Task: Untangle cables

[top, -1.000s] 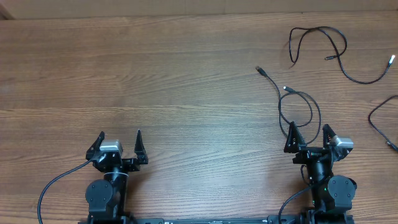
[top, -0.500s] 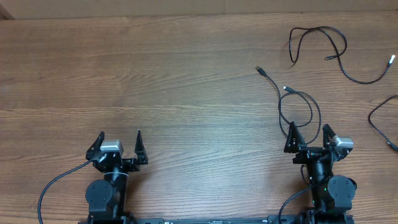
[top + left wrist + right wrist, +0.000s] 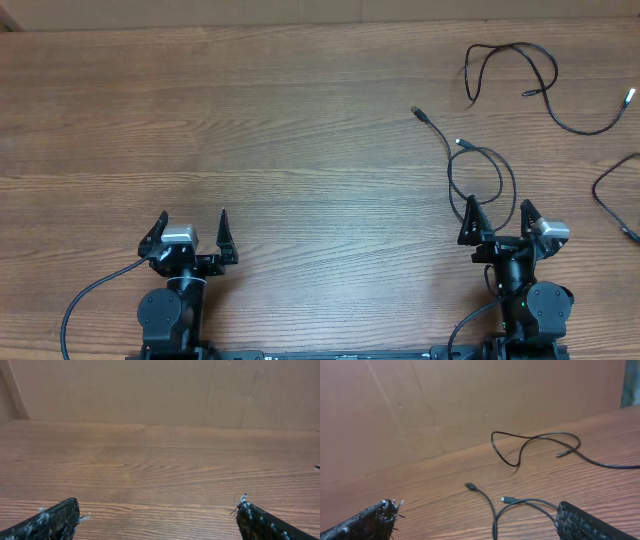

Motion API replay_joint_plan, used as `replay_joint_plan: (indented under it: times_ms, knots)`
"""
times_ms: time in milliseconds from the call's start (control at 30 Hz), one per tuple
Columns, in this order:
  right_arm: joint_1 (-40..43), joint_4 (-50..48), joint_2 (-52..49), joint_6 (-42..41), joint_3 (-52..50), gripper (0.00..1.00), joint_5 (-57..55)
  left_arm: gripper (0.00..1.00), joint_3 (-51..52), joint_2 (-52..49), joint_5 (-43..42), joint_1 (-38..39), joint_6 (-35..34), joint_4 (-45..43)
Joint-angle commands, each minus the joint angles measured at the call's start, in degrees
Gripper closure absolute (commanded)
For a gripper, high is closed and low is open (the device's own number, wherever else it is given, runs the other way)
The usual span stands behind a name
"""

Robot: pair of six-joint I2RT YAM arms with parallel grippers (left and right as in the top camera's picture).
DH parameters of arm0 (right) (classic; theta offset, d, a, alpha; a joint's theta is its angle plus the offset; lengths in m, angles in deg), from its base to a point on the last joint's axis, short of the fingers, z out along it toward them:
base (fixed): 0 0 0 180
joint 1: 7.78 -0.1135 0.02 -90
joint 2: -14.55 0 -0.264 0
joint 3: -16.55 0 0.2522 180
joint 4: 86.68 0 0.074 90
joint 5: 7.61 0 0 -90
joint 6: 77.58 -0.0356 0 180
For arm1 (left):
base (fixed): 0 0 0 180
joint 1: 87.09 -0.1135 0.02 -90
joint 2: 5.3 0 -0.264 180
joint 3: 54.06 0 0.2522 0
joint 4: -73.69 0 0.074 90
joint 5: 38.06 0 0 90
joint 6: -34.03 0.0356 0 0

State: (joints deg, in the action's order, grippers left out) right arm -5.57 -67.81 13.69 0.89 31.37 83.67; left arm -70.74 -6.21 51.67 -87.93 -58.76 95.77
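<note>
Stood with left fingers (image 3: 222, 228) and right fingers (image 3: 468, 224) spread, empty; likely needed one strand of the near cable loop (image 3: 450, 178) pinched cleanly.

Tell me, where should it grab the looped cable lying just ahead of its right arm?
Probably the near curve of the looped cable, coming straight down from above with the right fingers straddling the cord. It lies flat on the table, and that curve is nearest the open fingers.
</note>
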Motion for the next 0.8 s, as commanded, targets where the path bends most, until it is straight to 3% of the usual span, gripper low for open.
replay_joint_plan:
  times_ms: [0, 433, 767]
  knots:
    - [0.11, -0.28, 0.2, 5.14, -0.59, 0.0, -1.22, 0.0, 0.85, 0.15, -0.42, 0.11, 0.92, -0.04]
    - [0.11, -0.28, 0.2, 16.59, -0.59, 0.0, -1.2, 0.0, 0.85, 0.17, -0.42, 0.11, 0.92, -0.04]
    - [0.11, -0.28, 0.2, 16.55, -0.59, 0.0, -1.22, 0.0, 0.85, 0.17, -0.42, 0.11, 0.92, -0.04]
